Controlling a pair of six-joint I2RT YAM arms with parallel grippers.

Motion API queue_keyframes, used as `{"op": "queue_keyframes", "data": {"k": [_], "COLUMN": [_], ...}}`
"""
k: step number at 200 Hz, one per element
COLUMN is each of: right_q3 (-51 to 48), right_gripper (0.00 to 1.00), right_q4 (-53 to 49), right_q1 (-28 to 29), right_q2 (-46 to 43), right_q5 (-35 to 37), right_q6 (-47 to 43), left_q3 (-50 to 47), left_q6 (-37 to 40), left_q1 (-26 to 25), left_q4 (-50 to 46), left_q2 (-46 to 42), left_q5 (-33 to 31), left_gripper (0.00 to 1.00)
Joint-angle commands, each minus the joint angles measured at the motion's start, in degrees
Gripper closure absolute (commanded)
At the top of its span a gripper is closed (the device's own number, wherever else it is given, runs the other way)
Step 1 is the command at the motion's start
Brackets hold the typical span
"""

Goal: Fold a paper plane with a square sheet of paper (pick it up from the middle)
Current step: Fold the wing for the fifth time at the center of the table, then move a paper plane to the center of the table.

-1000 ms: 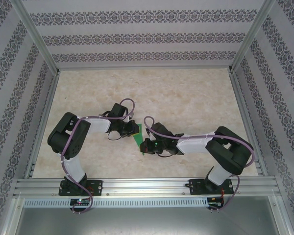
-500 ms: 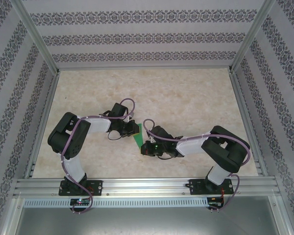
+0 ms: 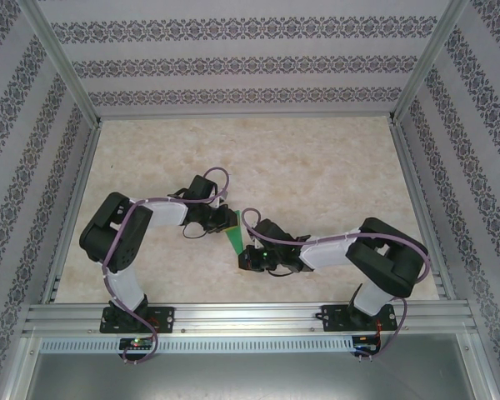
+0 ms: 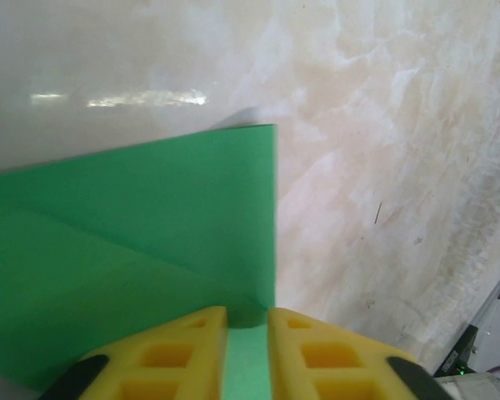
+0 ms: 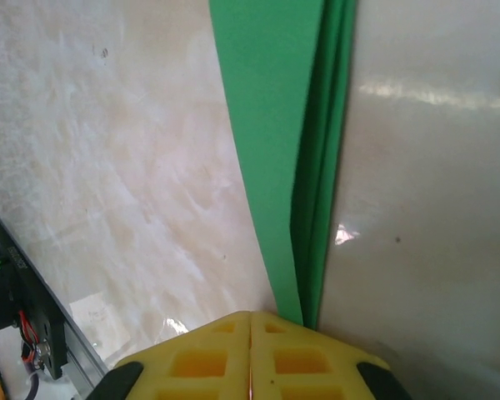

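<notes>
The green paper plane (image 3: 233,239) lies folded and pointed on the table between my two grippers. In the left wrist view the green paper plane (image 4: 150,225) shows a wide layer with a diagonal crease and a straight right edge. My left gripper (image 3: 226,223) sits over its far end; the left gripper (image 4: 247,321) holds a narrow gap, with green paper showing through it. In the right wrist view the paper plane (image 5: 275,125) is a narrow strip of stacked layers. My right gripper (image 3: 247,252) is at its near end; the right gripper (image 5: 251,321) is shut, and the strip runs under its right finger.
The beige marbled table (image 3: 317,167) spreads out behind the arms. Patterned walls with metal posts (image 3: 62,75) enclose it on three sides. An aluminium rail (image 3: 250,317) carrying both arm bases runs along the near edge.
My right gripper has slid a little toward the near edge along the paper, with its forearm swinging left. More green shows between the grippers. The left arm has stayed put.
</notes>
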Motion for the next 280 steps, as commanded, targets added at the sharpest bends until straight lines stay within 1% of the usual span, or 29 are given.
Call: {"op": "queue_keyframes", "data": {"k": [1,4,21,27,35,46,53,59,78,83,92,105,127,133,147,169,201,215,241,261,280], "right_q3": [2.01,2.39,3.08,2.75,2.45,2.49,2.58,2.73,4.89,5.52,6.75,8.62,10.90,11.29,11.79,11.25,9.80,10.00,10.49,10.07,10.22], "right_gripper": [0.88,0.87,0.72,0.69,0.67,0.64,0.61,0.60,0.60,0.60,0.59,0.59,0.59,0.59,0.59,0.59,0.58,0.58,0.58,0.58,0.58], "right_q4": [-6.73,-8.83,-17.41,-18.71,-19.48,-20.19,-20.06,-19.54,-19.42,-18.88,-18.07,-17.78,-16.66,-16.40,-16.26,-16.08,-14.09,-13.63,-13.23,-12.14,-10.99], "right_q1": [0.13,-0.05,-2.11,-3.37,-5.38,-7.62,-8.71,-9.54,-12.41,-13.02,-13.85,-14.48,-14.70,-14.85,-14.95,-15.46,-16.42,-16.40,-16.36,-16.35,-16.27], "right_q2": [-8.96,-10.18,-15.94,-17.37,-18.71,-19.85,-20.06,-19.92,-17.30,-16.28,-14.26,-11.51,-7.53,-6.75,-5.49,-5.19,-5.10,-4.66,-3.44,-3.21,-2.59], "right_q5": [5.99,7.46,16.34,17.83,18.33,18.81,18.83,18.22,15.80,14.69,12.56,11.18,8.94,8.63,8.38,8.73,8.28,7.50,6.24,6.02,4.70], "right_q6": [-3.49,-4.03,-5.32,-5.25,-5.19,-5.43,-6.02,-6.70,-8.18,-8.68,-9.40,-10.05,-10.62,-10.71,-10.89,-10.07,-8.65,-8.68,-8.54,-8.12,-7.99], "left_q3": [-0.46,-0.13,1.93,2.51,3.05,3.29,3.08,3.00,2.60,2.77,3.58,6.04,12.52,13.53,14.54,16.08,18.55,17.71,14.96,14.99,14.25], "left_q6": [1.55,1.97,3.09,3.28,3.06,1.70,0.37,-0.86,-4.46,-5.15,-6.30,-7.88,-10.13,-10.63,-11.41,-12.62,-11.70,-11.17,-11.20,-10.81,-10.74], "left_q1": [-0.26,-0.23,-0.24,-0.23,-0.23,-0.23,-0.23,-0.27,-1.05,-1.65,-2.91,-4.81,-8.36,-9.05,-9.91,-11.02,-11.45,-11.47,-11.47,-11.47,-11.43], "left_q4": [-4.66,-5.65,-13.00,-15.05,-17.74,-21.09,-22.86,-24.32,-26.71,-27.09,-28.07,-30.57,-38.18,-38.95,-37.79,-37.18,-37.60,-35.66,-32.41,-32.80,-32.69], "left_q2": [-6.67,-7.68,-13.13,-14.84,-17.03,-19.74,-21.21,-22.03,-23.10,-22.98,-22.01,-19.16,-13.23,-11.96,-9.96,-7.12,-2.32,-2.30,-4.37,-4.30,-4.73], "left_q5": [-3.79,-4.64,-10.51,-12.15,-14.35,-16.95,-18.46,-19.61,-21.11,-21.79,-23.43,-25.20,-31.15,-32.02,-31.07,-31.35,-29.42,-27.56,-27.17,-26.73,-27.10], "left_gripper": [0.71,0.68,0.51,0.44,0.38,0.33,0.29,0.26,0.24,0.21,0.20,0.20,0.20,0.20,0.20,0.19,0.22,0.26,0.31,0.39,0.52]}}
